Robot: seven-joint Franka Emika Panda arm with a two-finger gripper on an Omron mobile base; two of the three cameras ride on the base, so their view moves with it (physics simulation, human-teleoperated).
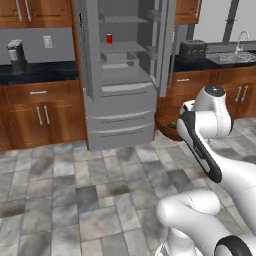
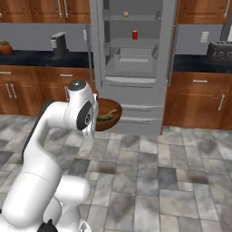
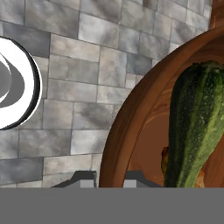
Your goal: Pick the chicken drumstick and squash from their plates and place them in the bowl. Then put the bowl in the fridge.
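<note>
Both foods already lie in the bowl (image 2: pixel 111 118), which the hand (image 3: pixel 109 177) pinches by its rim, carried above the floor toward the open fridge (image 2: pixel 133 68). The hand view shows the squash (image 3: pixel 197 127) close up, the chicken drumstick (image 3: pixel 165 159) peeking beneath; base views show the fridge shelves.

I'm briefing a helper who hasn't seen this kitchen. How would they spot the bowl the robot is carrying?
Find the tall grey fridge standing open between the wooden cabinets. Just in front of its lower drawers, above the tiled floor, the white arm holds up a round reddish-brown wooden bowl, the hand shut on its rim. It is the only dish there, with a dark green squash lying in it.
</note>
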